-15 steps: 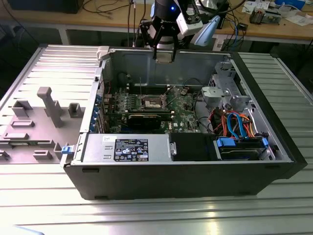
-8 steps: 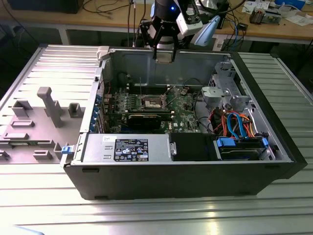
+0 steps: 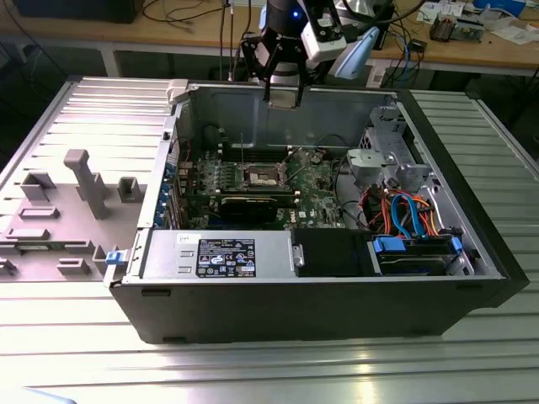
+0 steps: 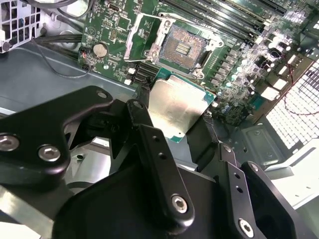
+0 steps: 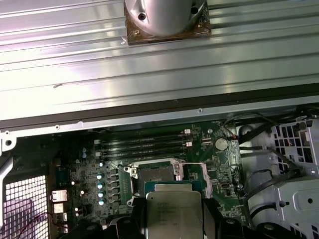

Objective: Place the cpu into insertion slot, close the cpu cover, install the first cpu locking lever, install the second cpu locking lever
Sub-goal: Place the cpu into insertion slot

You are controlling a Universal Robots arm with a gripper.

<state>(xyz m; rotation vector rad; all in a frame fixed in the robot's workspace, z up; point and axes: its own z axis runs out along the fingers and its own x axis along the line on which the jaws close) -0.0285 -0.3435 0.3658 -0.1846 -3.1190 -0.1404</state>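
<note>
The hand (image 4: 175,113) grasps the chip (image 4: 180,102) by two edges, above the open socket (image 4: 182,47). It likely needs lowering level, squared to the socket, never pressed onto the pins.

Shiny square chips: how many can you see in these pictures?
1. The cpu is gripped in the claw, held in the air above the open insertion slot on the green board. More may be hidden.
</note>
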